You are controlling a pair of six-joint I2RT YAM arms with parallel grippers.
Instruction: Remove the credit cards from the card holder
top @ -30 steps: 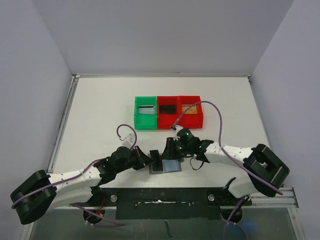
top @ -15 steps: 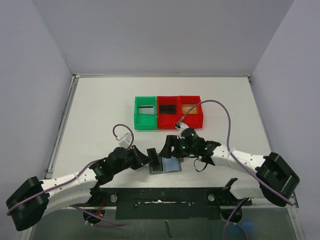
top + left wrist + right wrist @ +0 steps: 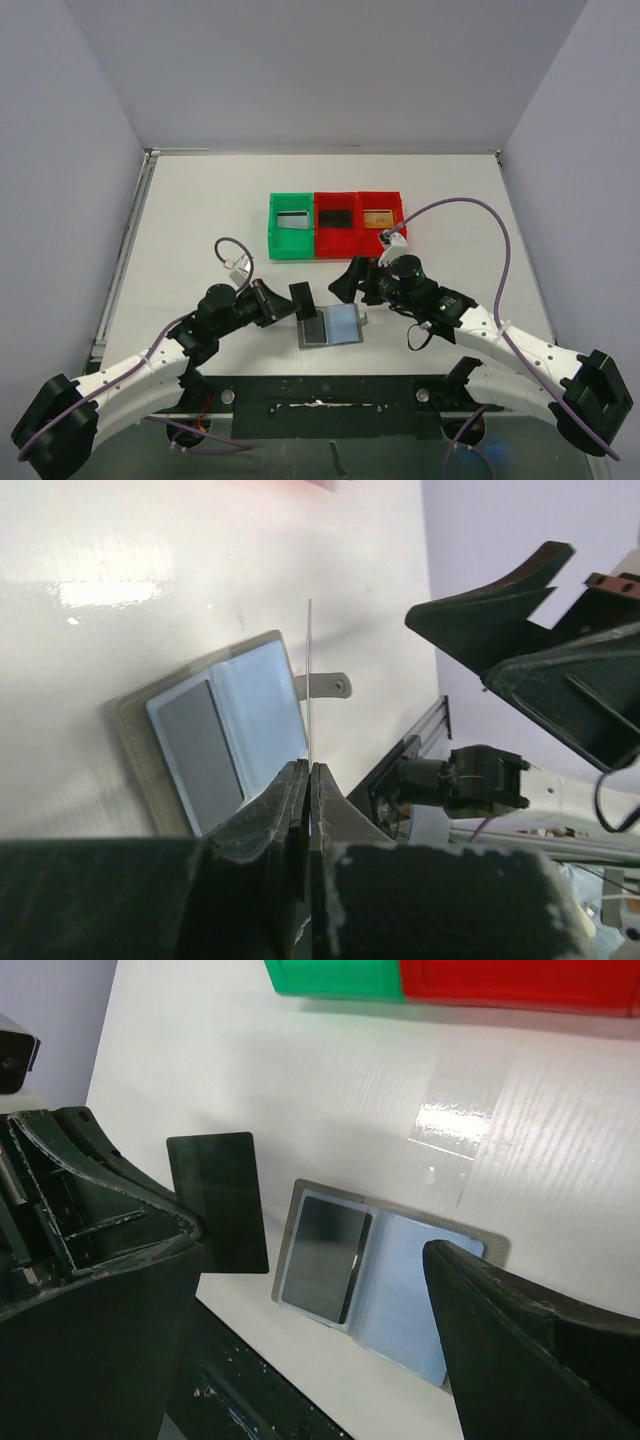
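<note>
The card holder (image 3: pixel 340 325) lies open on the table, bluish-grey pockets up, its tab (image 3: pixel 327 686) pointing right. A silvery-grey credit card (image 3: pixel 324 1258) sits in its left pocket (image 3: pixel 196 748). My left gripper (image 3: pixel 290 302) is shut on a black credit card (image 3: pixel 304 299), held on edge just up and left of the holder. That card shows as a thin line (image 3: pixel 309 680) in the left wrist view and as a dark rectangle (image 3: pixel 217 1202) in the right wrist view. My right gripper (image 3: pixel 352 287) stands open above the holder's far right part with nothing between its fingers (image 3: pixel 540 1350).
A green bin (image 3: pixel 292 226) and two red bins (image 3: pixel 359 222) stand in a row behind the holder, each with something flat inside. The black base rail (image 3: pixel 330 395) runs along the near edge, close to the holder.
My right gripper has opened wide and drawn back to the right, off the holder. My left gripper has pulled the black card away from the holder, up and to the left.
</note>
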